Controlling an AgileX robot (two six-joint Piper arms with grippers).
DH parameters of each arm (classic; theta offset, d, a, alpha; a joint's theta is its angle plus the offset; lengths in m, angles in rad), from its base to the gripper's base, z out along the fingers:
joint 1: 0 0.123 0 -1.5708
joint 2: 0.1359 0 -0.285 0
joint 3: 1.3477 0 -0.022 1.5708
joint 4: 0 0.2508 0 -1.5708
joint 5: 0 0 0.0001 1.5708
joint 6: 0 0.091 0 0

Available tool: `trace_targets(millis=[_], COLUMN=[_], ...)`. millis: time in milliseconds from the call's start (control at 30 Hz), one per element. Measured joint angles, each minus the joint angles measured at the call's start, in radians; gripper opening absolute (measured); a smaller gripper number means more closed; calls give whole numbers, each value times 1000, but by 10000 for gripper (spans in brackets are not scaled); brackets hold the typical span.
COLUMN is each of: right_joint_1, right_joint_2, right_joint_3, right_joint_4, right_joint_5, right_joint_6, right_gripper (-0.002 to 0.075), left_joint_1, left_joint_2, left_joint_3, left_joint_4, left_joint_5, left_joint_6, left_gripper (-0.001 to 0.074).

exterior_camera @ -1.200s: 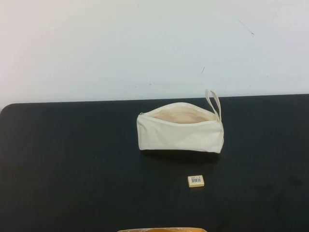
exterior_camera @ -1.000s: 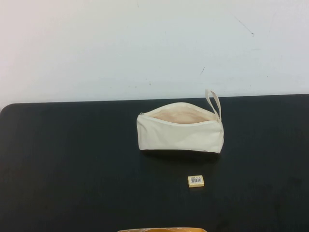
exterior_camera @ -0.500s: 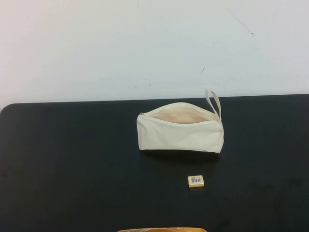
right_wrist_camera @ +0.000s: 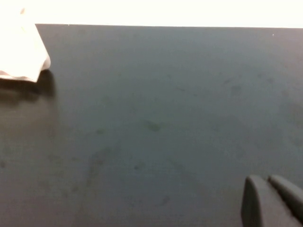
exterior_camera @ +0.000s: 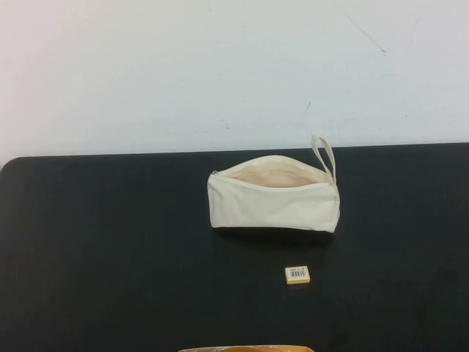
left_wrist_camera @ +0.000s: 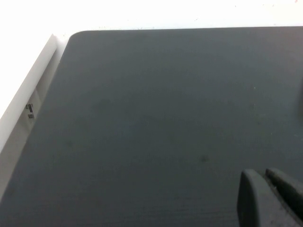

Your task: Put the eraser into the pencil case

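Note:
The cream pencil case (exterior_camera: 273, 200) lies in the middle of the black table (exterior_camera: 110, 242), its zip open, the beige lining showing and the loop strap at its right end. The tan eraser (exterior_camera: 297, 275) with a white barcode label lies flat on the table a little in front of the case. Neither arm shows in the high view. My left gripper (left_wrist_camera: 264, 176) is shut and empty over bare table at the left side. My right gripper (right_wrist_camera: 266, 180) is shut and empty over bare table; a corner of the pencil case (right_wrist_camera: 21, 56) shows far from it in the right wrist view.
A white wall (exterior_camera: 220, 73) rises behind the table's far edge. A tan object (exterior_camera: 245, 349) peeks in at the near edge of the high view. The table's rounded left corner and a white ledge (left_wrist_camera: 28, 94) show in the left wrist view.

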Motion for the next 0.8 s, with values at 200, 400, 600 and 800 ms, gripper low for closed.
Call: trace_targets(millis=[200, 400, 600, 800], right_joint_1=[0, 0, 0, 0], right_joint_2=[0, 0, 0, 0], right_joint_3=[0, 0, 0, 0], right_joint_4=[0, -6, -8, 8], right_joint_5=[-66, -332, -727, -899], right_joint_6=[-27, -68, -37, 8], right_gripper=[-1, -1, -1, -1], left_joint_1=[0, 0, 0, 0], left_joint_2=[0, 0, 0, 0], left_joint_3=[0, 0, 0, 0], left_joint_4=[0, 0, 0, 0], left_joint_5=[0, 0, 0, 0], left_joint_6=[0, 0, 0, 0], left_gripper=[-1, -1, -1, -1])
